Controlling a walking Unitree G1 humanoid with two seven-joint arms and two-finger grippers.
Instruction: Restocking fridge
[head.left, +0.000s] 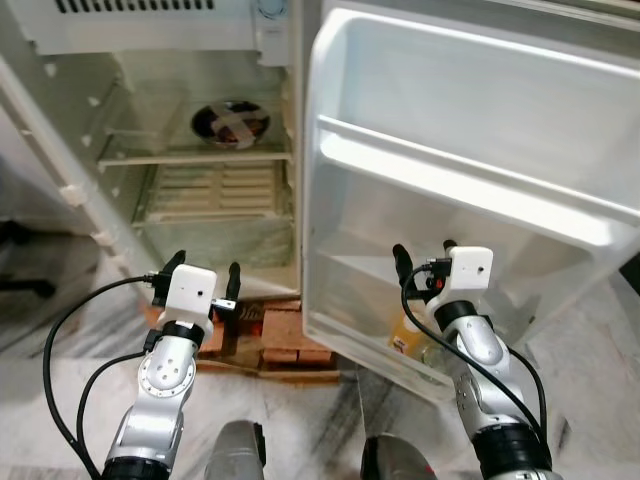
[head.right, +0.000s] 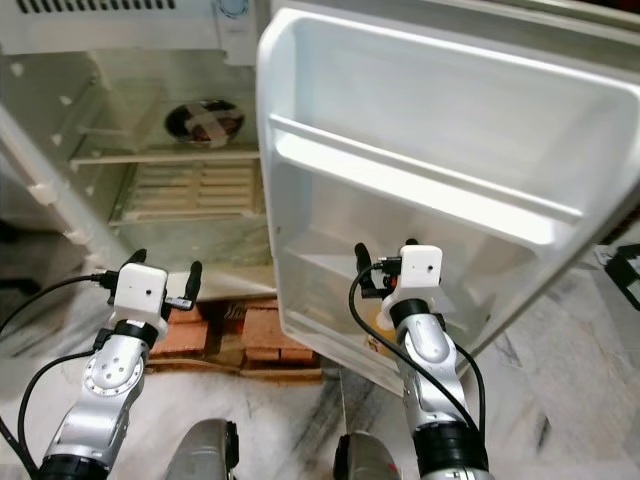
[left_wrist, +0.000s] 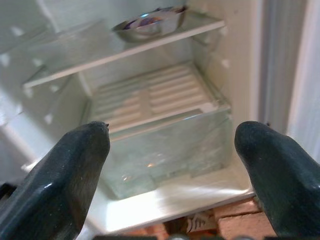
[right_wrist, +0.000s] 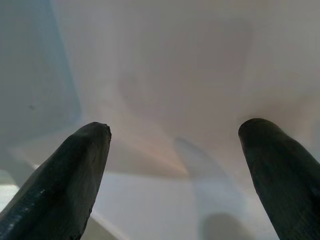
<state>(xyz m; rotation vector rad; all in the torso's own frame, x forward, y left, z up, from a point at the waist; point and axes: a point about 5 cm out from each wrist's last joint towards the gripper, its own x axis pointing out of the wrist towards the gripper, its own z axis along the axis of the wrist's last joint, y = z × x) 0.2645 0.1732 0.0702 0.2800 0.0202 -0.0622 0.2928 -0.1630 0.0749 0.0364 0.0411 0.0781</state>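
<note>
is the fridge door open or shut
Open. The fridge door is swung wide, showing its inner shelves, and the bowl on a shelf inside is in plain view.

Bright, even light with white glare, soft shadows, blurred close-up jaws.

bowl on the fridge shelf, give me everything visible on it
The bowl is round, shallow and looks like shiny metal, with dark contents that have pale streaks across them; what they are cannot be told. It sits upright on the upper shelf inside the open fridge, toward the shelf's right end, near the inner wall. Below it lie a slatted white cover and a clear crisper drawer. Nothing else touches it; both grippers are well short of it.
</note>
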